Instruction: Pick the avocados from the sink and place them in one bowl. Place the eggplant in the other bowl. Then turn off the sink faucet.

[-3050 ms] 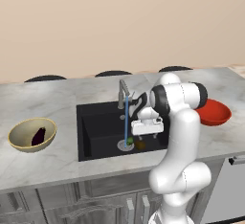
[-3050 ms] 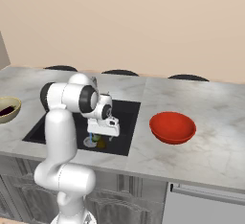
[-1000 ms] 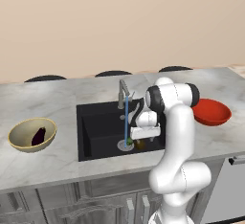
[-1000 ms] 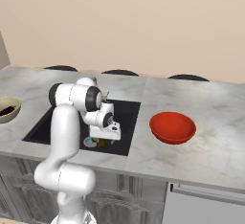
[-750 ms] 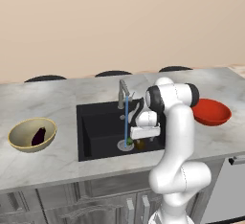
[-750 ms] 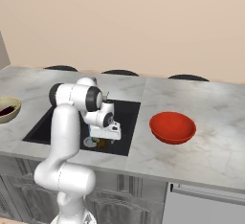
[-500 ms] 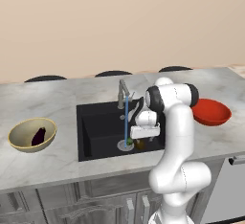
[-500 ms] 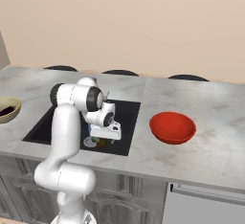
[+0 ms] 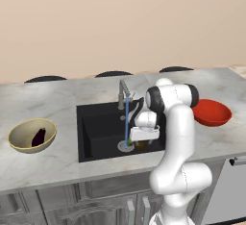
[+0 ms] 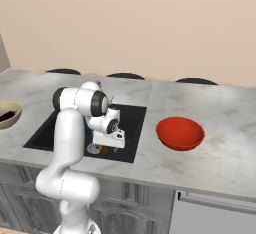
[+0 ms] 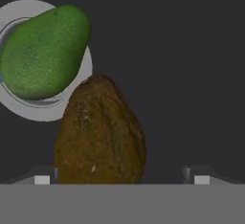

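My jaws (image 11: 122,175) hang wide apart low in the sink (image 9: 96,128), gripping nothing; the brown avocado (image 11: 99,132) lies between them, close to the green avocado (image 11: 43,50) on the drain (image 11: 48,110)

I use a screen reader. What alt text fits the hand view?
Brown avocado lies close below the open pincer, nearer its left fingertip, on the black sink floor. A green avocado rests on the silver drain behind it.
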